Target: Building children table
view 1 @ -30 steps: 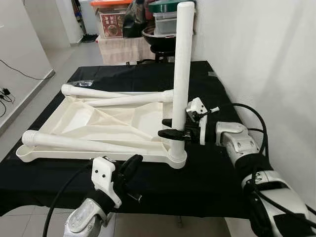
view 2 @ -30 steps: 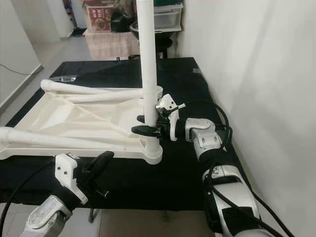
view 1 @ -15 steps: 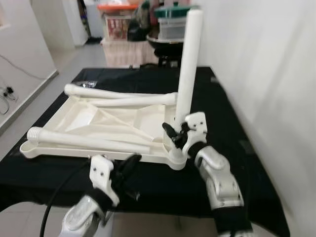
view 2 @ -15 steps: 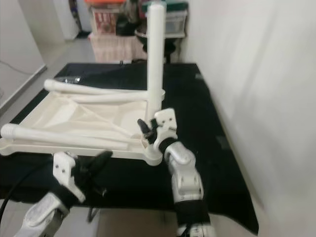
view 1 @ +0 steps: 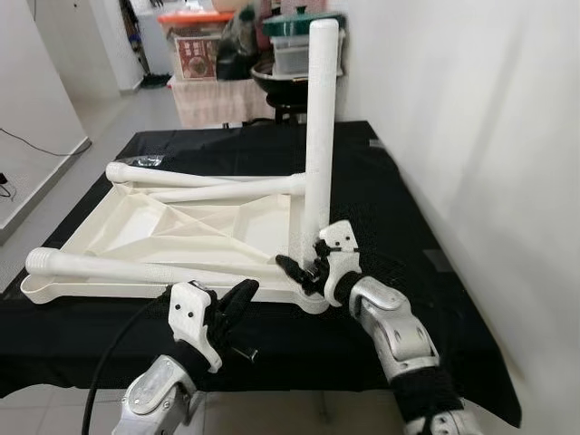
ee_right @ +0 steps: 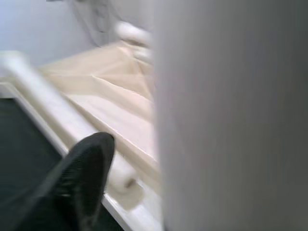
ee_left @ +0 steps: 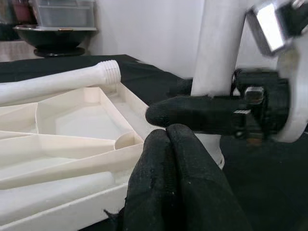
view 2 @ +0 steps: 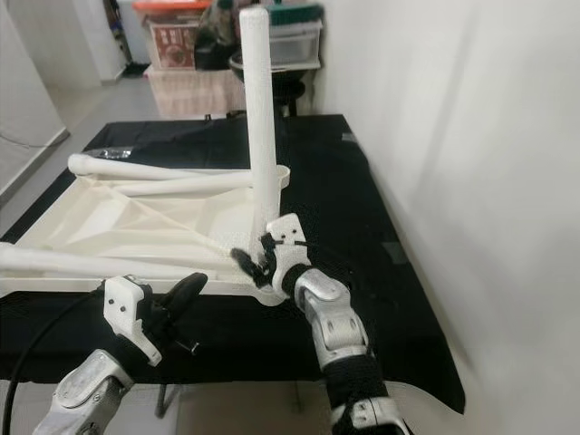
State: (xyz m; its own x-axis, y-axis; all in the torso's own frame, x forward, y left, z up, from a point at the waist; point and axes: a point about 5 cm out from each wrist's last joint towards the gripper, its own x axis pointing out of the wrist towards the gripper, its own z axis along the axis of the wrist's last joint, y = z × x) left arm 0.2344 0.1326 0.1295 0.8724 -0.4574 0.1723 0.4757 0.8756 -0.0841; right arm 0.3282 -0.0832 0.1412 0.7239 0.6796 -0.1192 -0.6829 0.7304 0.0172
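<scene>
Right gripper (view 1: 304,270) at the foot of the upright table leg (view 1: 318,127), fingers spread around it. Left gripper (view 1: 237,304) pressed together, empty, hovering before the inverted white tabletop (view 1: 181,227) on the black cloth (view 1: 381,199). Left wrist view: threaded end of a lying leg (ee_left: 72,82).

The upturned cream-white plastic tabletop (view 1: 181,231) with its moulded ribs looks smooth and faintly satin, and the round white plastic legs (view 1: 317,136), one standing in the upper middle of the frame and others lying left, share that finish, one showing a ridged screw thread (ee_left: 109,70) at its end. All of it rests on a matt black cloth (view 1: 381,208) that takes no shine. The left gripper (ee_left: 178,159) has dull, rubbery-looking black fingers, while the right gripper (view 1: 304,272) carries a glossy white plastic housing on a brushed silver, probably metal, arm (view 1: 394,331).
</scene>
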